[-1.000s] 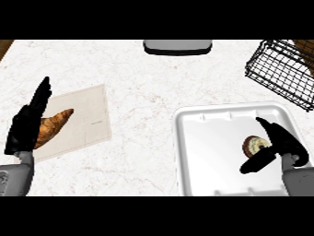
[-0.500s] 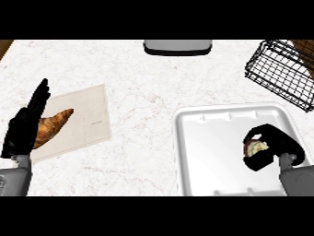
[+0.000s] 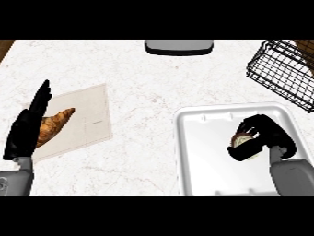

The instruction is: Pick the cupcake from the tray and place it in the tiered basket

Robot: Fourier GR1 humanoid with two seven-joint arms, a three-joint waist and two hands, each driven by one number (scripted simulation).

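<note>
Right hand (image 3: 264, 138) curled around cupcake (image 3: 244, 139) on tray (image 3: 200, 152), basket (image 3: 292, 76) up ahead to its right; risks slipping on lift since mostly hidden, or clipping basket rim.

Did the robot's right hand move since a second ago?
Yes. The right hand was open beside the cupcake; now its fingers curl round it, over the white tray. The left hand stayed put.

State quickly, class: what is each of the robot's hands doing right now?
Left hand: open, fingers straight, holding nothing, beside the croissant.
Right hand: fingers curled round the cupcake, over the tray.
</note>
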